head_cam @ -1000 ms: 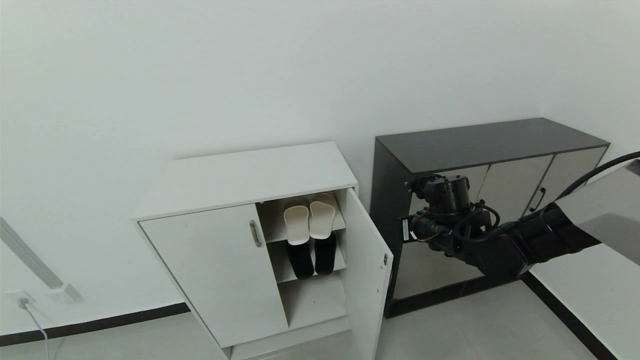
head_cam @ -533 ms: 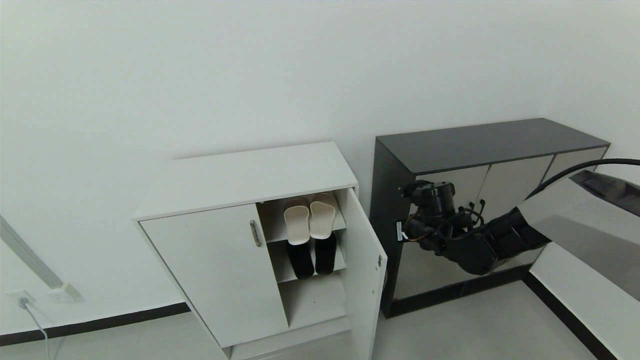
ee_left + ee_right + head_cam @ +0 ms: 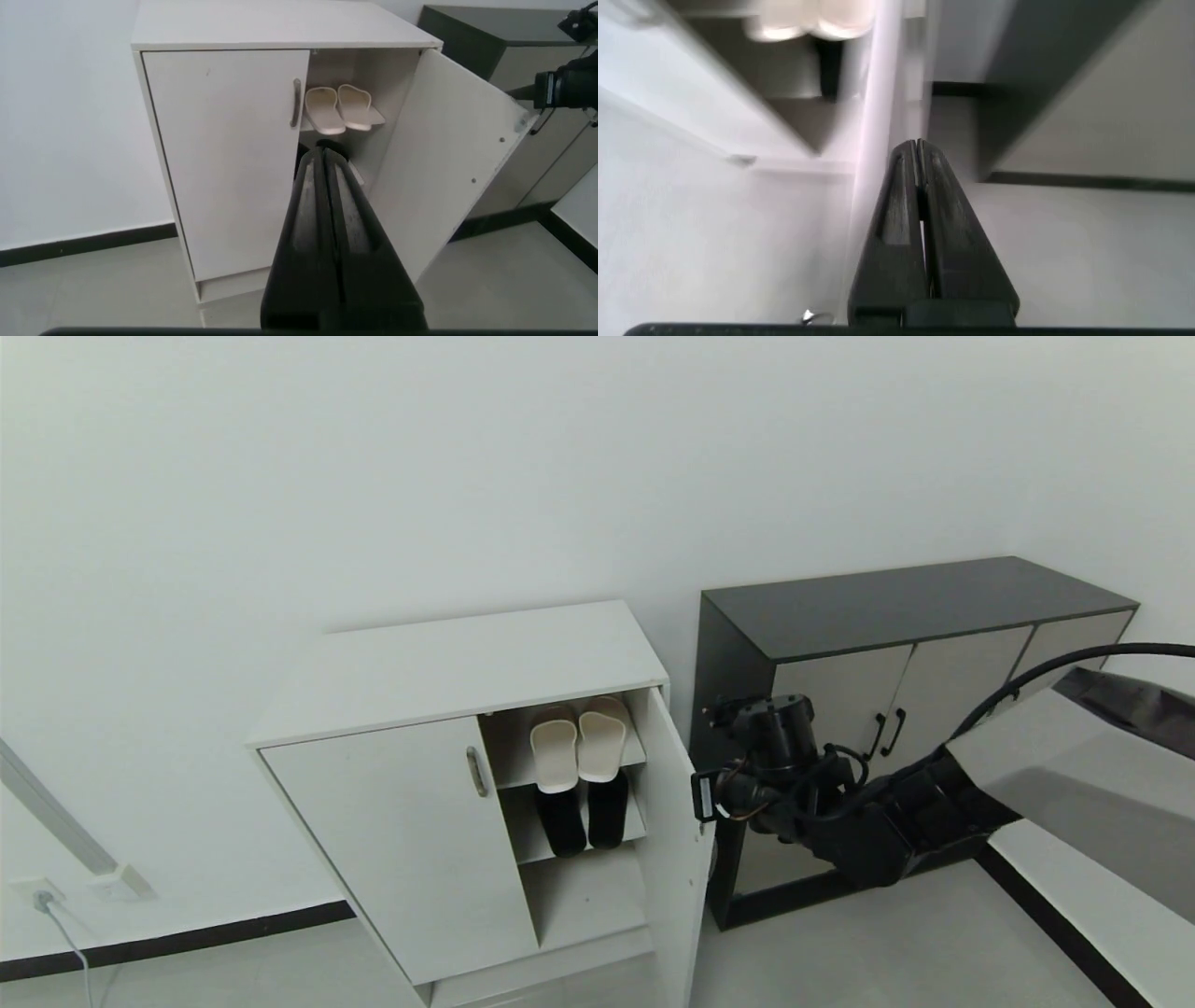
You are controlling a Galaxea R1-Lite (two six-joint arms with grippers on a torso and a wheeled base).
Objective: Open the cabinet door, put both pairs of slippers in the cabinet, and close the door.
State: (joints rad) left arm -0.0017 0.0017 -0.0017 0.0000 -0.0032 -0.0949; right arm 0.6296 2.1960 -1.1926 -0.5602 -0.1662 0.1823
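White cabinet (image 3: pixel 448 667) stands at the far wall, left of centre: low, plain flat top, two doors, shelves inside on its right half. Dark cabinet (image 3: pixel 896 602) w/ grey doors sits just right of it, also at the wall, narrow gap btwn the two.

White cabinet's left door (image 3: pixel 401 845) is shut. Right door (image 3: pixel 674 840) is hinged on the right and swung out toward the near side, nearly edge-on in head view, inner face white.

Cream slippers (image 3: pixel 579 745) lie on the top shelf, side by side, lengthwise into the cabinet. Black slippers (image 3: pixel 583 817) are on the shelf directly below, also side by side. Small metal handle (image 3: pixel 477 772) runs vertical at the left door's right edge. Wall socket (image 3: pixel 39 899) w/ a cable sits low on the wall, far left.

Right arm (image 3: pixel 840 807) comes in from the right, in front of the dark cabinet, wrist just beside the open door's outer face. Right gripper (image 3: pixel 918 154) has fingers pressed together, only a thin slit btwn them, nothing held. Its tips are right at the door's edge, but can't tell if touching.

Left gripper (image 3: pixel 323 159) has fingers closed flat on each other, nothing in them. It's on the near side of the white cabinet, pointed at the opening, apart from it
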